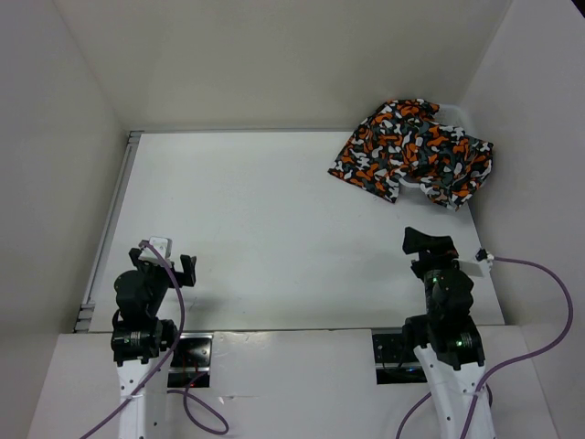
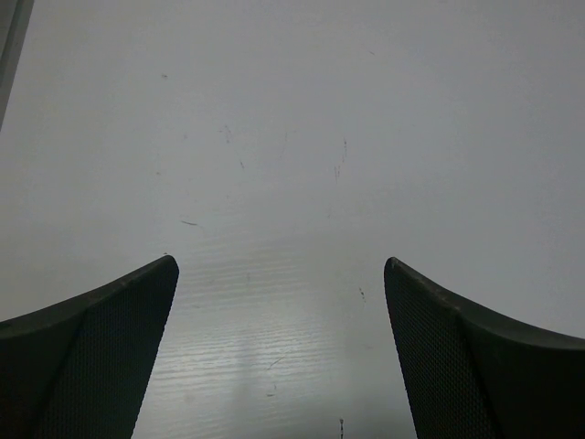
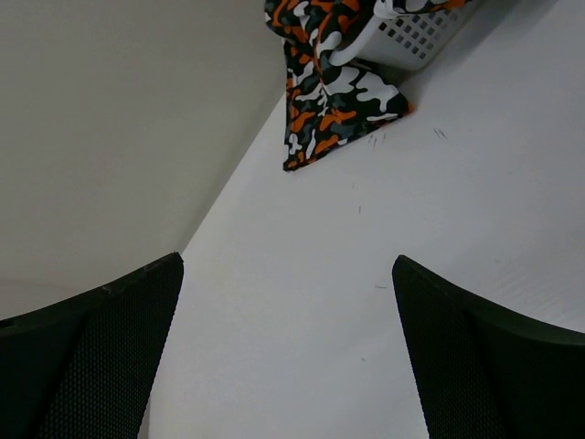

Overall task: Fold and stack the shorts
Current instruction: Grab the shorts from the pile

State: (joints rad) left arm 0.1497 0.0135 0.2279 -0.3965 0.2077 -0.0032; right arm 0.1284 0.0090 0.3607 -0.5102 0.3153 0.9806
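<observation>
At the lower left of the overhead view the left arm (image 1: 142, 306) sits tucked close to its base. The left jaws are spread wide with nothing between them. Its wrist view shows only bare white surface (image 2: 292, 165) between the two dark tips. That looks like a parked, ready pose, since nothing of the task lies on this side.

The middle of the surface (image 1: 274, 219) carries nothing to grip. It is probably the best place to lay the fabric flat.

At the lower right the right arm (image 1: 448, 311) is drawn back in the same way. The right jaws are also wide open and hold nothing. Its wrist camera looks across the surface toward the far wall and the shorts, so this arm appears best placed for the first reach.

The shorts (image 1: 413, 151) lie in the upper right of the overhead view, bunched in a loose heap against the far corner. The right wrist view shows why they sit high: they hang over a white mesh basket (image 3: 416, 37). One corner of the shorts (image 3: 320, 101) droops down its wall to touch the surface.

Nothing is folded yet. The likely opening step is to pull the shorts off the basket into the open middle. The risk is that the fabric snags the rim and drags the basket along.
</observation>
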